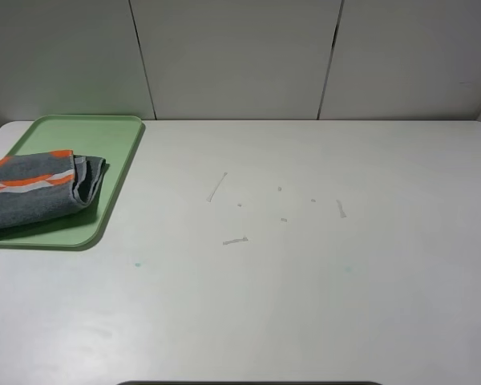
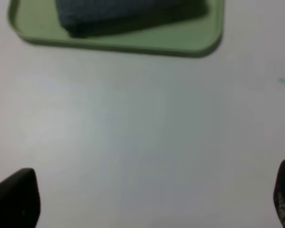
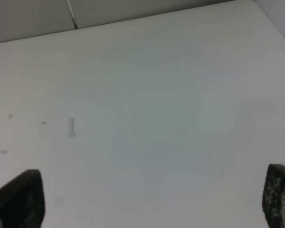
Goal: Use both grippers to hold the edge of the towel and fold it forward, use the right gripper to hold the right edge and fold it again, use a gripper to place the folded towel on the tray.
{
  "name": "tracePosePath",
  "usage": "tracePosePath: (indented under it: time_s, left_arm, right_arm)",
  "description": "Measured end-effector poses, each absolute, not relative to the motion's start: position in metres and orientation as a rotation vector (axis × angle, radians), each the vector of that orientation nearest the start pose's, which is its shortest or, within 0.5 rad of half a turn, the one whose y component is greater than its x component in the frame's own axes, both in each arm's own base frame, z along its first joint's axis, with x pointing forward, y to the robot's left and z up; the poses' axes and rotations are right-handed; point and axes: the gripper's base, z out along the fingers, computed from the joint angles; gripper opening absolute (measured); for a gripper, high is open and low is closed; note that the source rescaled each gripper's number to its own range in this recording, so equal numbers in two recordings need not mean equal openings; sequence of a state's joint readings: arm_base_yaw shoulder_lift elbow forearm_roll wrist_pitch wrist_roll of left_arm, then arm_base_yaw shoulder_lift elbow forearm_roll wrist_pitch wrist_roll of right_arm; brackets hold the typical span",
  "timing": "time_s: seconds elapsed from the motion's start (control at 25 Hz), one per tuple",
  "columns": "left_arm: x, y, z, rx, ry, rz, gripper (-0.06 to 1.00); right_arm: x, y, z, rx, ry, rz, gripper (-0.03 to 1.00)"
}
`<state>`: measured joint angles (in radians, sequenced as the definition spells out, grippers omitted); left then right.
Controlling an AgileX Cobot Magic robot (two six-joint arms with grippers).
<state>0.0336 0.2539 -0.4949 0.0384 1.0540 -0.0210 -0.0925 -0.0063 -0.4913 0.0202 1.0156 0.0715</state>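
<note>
Folded towel [image 1: 38, 194] lies on tray [image 1: 116, 172], both cut off at frame edge; left gripper [image 2: 152, 199] and right gripper [image 3: 152, 199] spread wide, empty, only fingertips visible

No readable txt, labels, brands or nos. anywhere: towel [image 1: 38, 195] has only orange/white stripes, tray [image 1: 119, 172] is plain green, table [image 1: 305, 281] has just faint scuff marks, no lettering.
</note>
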Motion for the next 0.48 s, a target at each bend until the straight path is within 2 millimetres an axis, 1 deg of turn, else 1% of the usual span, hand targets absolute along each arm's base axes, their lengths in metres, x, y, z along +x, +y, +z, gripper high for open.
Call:
tracePosePath:
  time_s: [0.16, 0.36, 0.48]
  left_arm:
    - [0.021, -0.001, 0.275, 0.019, 2.204, 0.026, 1.00]
    - [-0.002, -0.005, 0.276, 0.082, 2.053, 0.013, 1.00]
    - [-0.005, -0.006, 0.276, 0.091, 2.036, 0.002, 1.00]
  right_arm:
    - [-0.003, 0.002, 0.279, 0.164, 1.995, 0.010, 1.00]
    - [-0.003, 0.002, 0.278, 0.164, 1.996, 0.010, 1.00]
    - [-0.003, 0.002, 0.278, 0.164, 1.996, 0.010, 1.00]
